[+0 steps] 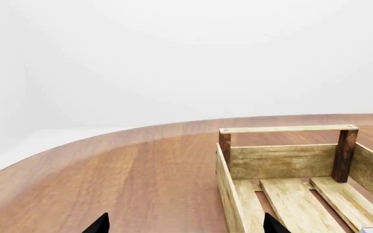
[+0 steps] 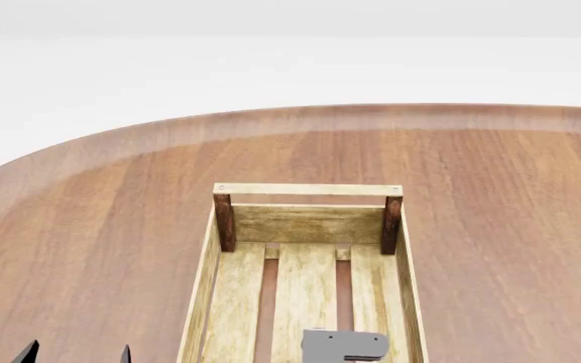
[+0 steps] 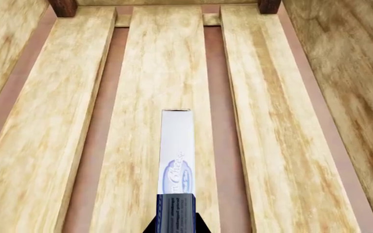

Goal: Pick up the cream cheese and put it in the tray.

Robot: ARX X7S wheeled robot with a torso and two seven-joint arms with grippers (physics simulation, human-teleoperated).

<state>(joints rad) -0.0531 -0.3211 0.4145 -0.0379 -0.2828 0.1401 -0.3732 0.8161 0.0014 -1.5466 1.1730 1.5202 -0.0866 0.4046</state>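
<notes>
The cream cheese (image 3: 177,155), a white box with a blue oval logo, is seen edge-on, and my right gripper (image 3: 177,225) is shut on its near end. It hangs over the middle slat inside the tray (image 3: 44,121), the light-wood crate with dark corner posts. In the head view the tray (image 2: 306,189) stands at the middle of the table, and the grey right gripper (image 2: 343,345) sits low inside it; the box is hidden there. My left gripper (image 1: 185,225) is open and holds nothing, beside the tray's (image 1: 283,129) left wall, with its dark fingertips (image 2: 126,354) showing at the bottom left.
The tray rests on a round brown wooden table (image 2: 88,227) whose curved edge runs along the far side. Beyond it is plain white floor. The tray's plank walls (image 3: 342,58) rise on both sides of the held box.
</notes>
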